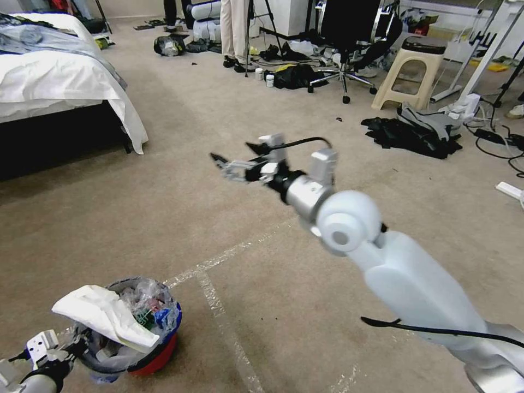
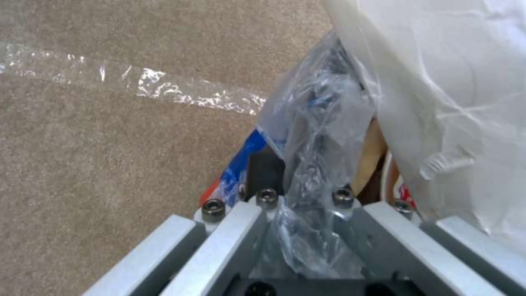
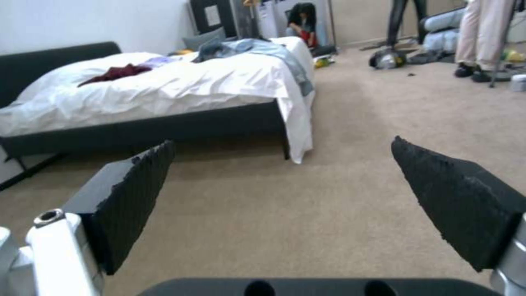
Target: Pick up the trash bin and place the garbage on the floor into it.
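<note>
Three views, one carpeted room.
Head looks down across the floor (image 1: 164,218); left wrist close on it; right wrist faces the bed (image 3: 164,90), shared with head.

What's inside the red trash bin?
The trash bin holds a clear bag stuffed with crumpled wrappers. A white flat slipper lies on top, sticking out past the rim. Whatever is deeper down is covered. The left claw grips the rim.

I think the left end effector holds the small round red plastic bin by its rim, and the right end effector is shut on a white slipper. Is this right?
One part is wrong. The right end effector is open and holds nothing, as the right wrist view shows: only carpet lies between its pads. The left end effector does grip the small round red plastic bin at its bag-lined rim.
</note>
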Robot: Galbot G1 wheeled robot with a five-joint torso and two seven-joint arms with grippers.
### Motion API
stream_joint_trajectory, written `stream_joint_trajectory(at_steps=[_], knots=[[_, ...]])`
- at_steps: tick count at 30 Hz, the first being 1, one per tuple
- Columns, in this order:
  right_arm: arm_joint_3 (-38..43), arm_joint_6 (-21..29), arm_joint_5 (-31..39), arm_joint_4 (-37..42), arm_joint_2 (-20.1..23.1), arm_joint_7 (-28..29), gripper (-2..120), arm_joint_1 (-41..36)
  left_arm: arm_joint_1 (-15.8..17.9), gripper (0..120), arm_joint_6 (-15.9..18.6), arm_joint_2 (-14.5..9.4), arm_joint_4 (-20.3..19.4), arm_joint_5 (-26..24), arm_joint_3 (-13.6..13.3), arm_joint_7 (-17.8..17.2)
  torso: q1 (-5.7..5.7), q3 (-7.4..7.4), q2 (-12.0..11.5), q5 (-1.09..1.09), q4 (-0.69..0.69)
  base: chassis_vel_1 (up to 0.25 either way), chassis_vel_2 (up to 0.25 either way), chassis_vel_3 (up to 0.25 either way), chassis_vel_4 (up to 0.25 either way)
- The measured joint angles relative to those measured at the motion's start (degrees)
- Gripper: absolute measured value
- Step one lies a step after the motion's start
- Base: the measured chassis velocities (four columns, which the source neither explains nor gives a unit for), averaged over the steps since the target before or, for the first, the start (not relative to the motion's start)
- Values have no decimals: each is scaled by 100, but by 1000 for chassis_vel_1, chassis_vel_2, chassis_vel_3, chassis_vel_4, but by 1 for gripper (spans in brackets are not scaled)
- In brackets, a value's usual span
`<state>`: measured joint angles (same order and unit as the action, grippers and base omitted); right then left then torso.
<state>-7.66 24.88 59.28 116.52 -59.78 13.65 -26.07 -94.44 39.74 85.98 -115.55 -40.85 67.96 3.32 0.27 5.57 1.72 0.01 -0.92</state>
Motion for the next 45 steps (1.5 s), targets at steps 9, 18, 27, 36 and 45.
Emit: stream_joint_trajectory(at_steps=[9,18,27,36,45], knots=[[351,-32,1,23,104,-14,100,-226,25,3,-4,-19,102,18,-21,4,0,0,0,-1,1,0,0,0,0],[492,-41,-38,15,105,-12,100,-368,-61,36,-20,-17,-69,20,26,12,0,0,0,-1,1,0,0,0,0],[581,-67,-56,43,91,-19,100,-448,-256,68,-29,-31,-388,-5,133,-2,0,0,0,-1,1,0,0,0,0],[598,-95,-90,59,52,-43,100,-474,-447,94,-42,-30,-700,-61,265,-38,0,0,0,-1,1,0,0,0,0],[618,-137,-147,59,9,-57,100,-519,-491,94,-134,-13,-928,-52,468,-76,0,0,0,-2,1,0,0,0,0]])
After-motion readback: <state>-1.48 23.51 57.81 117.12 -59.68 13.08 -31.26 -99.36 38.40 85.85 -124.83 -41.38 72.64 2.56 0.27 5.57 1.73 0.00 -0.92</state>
